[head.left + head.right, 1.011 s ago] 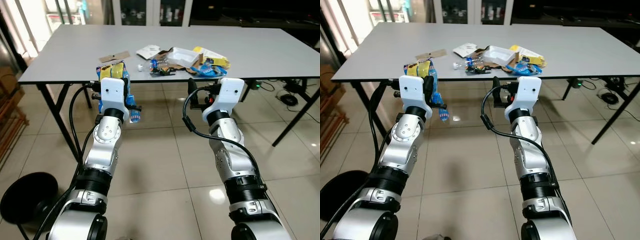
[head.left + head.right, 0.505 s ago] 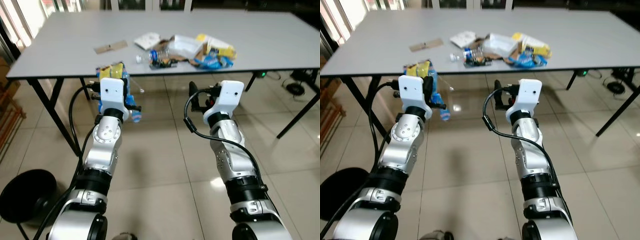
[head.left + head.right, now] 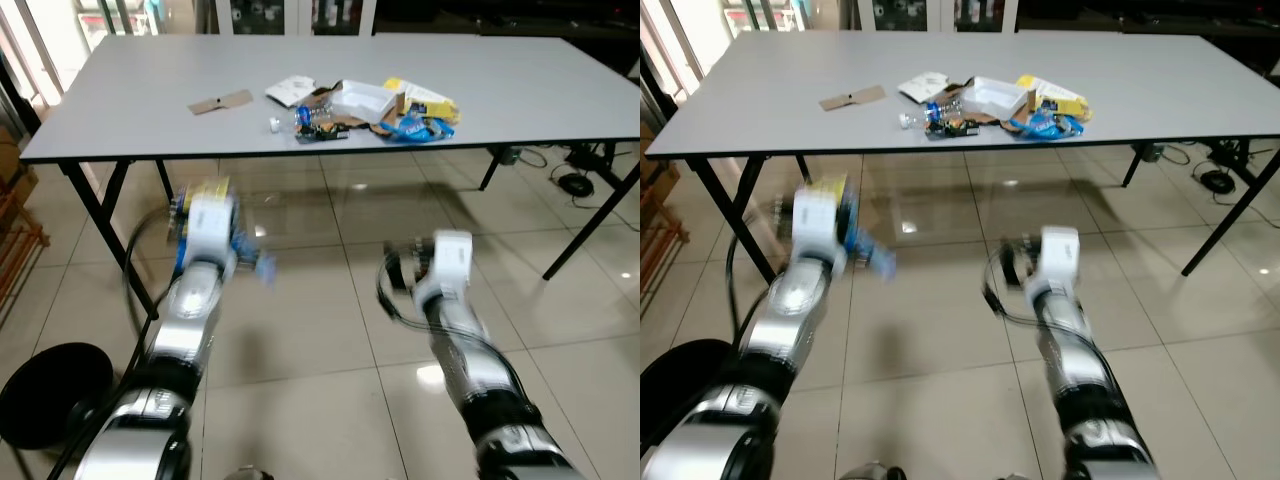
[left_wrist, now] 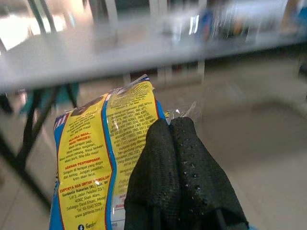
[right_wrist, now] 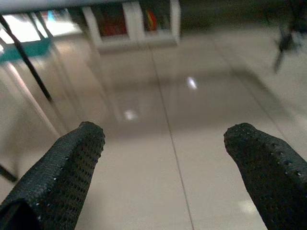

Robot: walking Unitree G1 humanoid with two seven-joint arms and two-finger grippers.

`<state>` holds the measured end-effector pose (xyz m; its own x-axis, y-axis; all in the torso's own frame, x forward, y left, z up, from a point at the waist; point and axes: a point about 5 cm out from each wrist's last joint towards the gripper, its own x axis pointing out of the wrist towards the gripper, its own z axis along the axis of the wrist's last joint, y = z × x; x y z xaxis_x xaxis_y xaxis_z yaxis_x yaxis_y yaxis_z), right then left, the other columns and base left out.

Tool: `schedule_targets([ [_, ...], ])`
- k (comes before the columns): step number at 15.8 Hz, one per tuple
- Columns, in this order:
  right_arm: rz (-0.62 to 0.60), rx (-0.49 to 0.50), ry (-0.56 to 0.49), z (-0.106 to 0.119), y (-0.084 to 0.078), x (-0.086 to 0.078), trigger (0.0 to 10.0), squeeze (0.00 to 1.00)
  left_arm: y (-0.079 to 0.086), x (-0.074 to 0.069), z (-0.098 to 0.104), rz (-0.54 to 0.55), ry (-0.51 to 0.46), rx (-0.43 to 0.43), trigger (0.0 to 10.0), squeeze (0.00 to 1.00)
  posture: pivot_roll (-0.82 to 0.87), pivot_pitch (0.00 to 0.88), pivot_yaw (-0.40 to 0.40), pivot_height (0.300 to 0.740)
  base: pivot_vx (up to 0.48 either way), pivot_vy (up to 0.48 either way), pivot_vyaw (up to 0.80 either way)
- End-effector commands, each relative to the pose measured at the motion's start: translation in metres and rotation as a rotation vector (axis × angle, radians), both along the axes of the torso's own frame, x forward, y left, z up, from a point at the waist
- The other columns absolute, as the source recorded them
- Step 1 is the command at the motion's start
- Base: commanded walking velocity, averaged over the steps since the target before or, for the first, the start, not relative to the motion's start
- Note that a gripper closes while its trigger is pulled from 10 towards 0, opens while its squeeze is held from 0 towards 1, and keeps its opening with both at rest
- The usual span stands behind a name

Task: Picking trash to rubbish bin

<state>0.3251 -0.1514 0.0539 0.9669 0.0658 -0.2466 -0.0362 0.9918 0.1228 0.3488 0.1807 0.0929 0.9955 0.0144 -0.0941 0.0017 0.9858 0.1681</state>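
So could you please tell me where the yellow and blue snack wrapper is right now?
The yellow and blue snack wrapper is pinched in the left gripper, held over the tiled floor in front of the grey table, on the robot's left.

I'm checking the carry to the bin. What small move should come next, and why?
Probably turn left toward the black bin on the floor. The left gripper is shut on the yellow snack wrapper, already away from the table, and the bin sits low on the robot's left. The right gripper is open, holding nothing.
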Motion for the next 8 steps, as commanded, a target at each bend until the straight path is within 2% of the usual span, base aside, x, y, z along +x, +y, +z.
schedule_targets([
  [1, -0.02, -0.005, 0.045, -0.013, -0.008, -0.007, 10.0, 0.0, 0.005, -0.009, -0.02, -0.005, 0.084, -0.002, 10.0, 0.0, -0.02, 0.054, -0.032, 0.74, 0.0, 0.0, 0.0],
  [2, -0.024, -0.007, 0.081, -0.022, -0.01, -0.012, 10.0, 0.0, 0.01, -0.015, -0.032, -0.004, 0.134, 0.024, 10.0, 0.0, -0.02, 0.053, -0.032, 0.74, 0.0, 0.0, 0.0],
  [3, -0.033, -0.02, 0.138, -0.035, -0.013, -0.02, 10.0, 0.0, 0.017, -0.028, -0.052, -0.005, 0.219, 0.077, 10.0, 0.0, -0.02, 0.053, -0.032, 0.74, 0.0, 0.0, 0.0],
  [6, -0.028, -0.005, 0.276, -0.066, -0.014, -0.044, 10.0, 0.0, 0.035, -0.066, -0.097, 0.025, 0.439, 0.127, 10.0, 0.0, -0.02, 0.051, -0.03, 0.74, 0.0, 0.0, 0.0],
  [8, -0.055, 0.004, 0.393, -0.089, -0.017, -0.066, 10.0, 0.0, 0.043, -0.095, -0.124, 0.098, 0.577, 0.078, 10.0, 0.0, -0.02, 0.05, -0.032, 0.74, 0.0, 0.0, 0.0],
])
